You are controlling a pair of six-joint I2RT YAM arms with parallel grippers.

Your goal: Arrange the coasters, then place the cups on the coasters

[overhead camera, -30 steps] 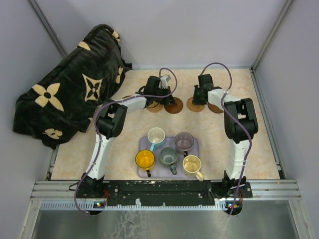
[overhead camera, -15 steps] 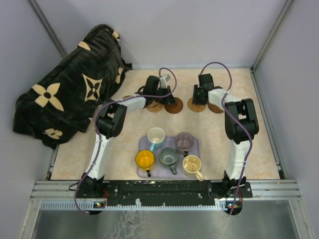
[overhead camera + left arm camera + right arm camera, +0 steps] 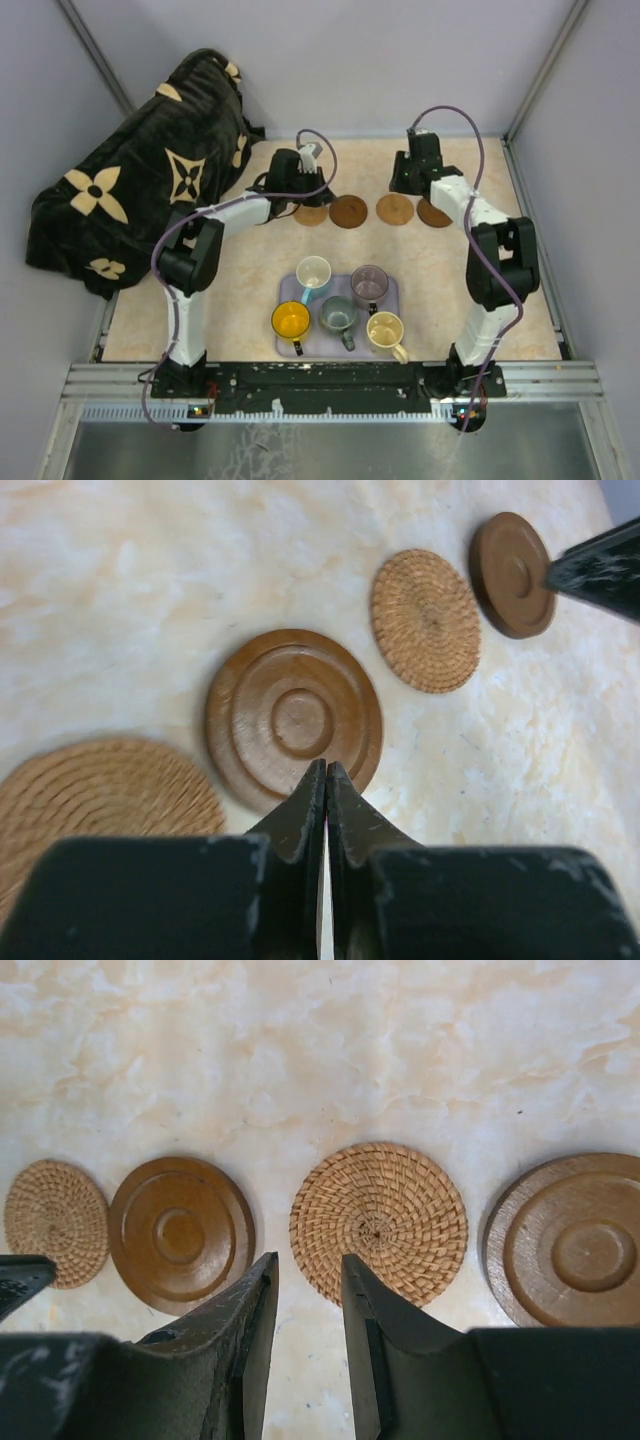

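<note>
Several round brown coasters lie in a row at the far side of the table: a tan woven one (image 3: 312, 214), a dark wooden one (image 3: 349, 211), a tan woven one (image 3: 395, 209) and a dark one (image 3: 434, 213). My left gripper (image 3: 308, 197) (image 3: 326, 767) is shut and empty, its tips over the near rim of the wooden coaster (image 3: 295, 720). My right gripper (image 3: 402, 188) (image 3: 308, 1260) is open and empty, above bare table between a wooden coaster (image 3: 180, 1235) and a woven coaster (image 3: 378, 1222). The cups, white-blue (image 3: 313, 272), purple-grey (image 3: 369, 284), yellow-orange (image 3: 290, 320), grey-green (image 3: 338, 315) and cream-yellow (image 3: 385, 329), stand near the front.
The cups all stand on a lavender tray (image 3: 392, 300) between the two arm bases. A black blanket with tan flowers (image 3: 140, 200) is heaped at the far left. Grey walls close in the back and both sides.
Both grippers have risen higher above the coaster row. The left arm's elbow swung left. The right jaws have spread apart, off the tan coaster.
</note>
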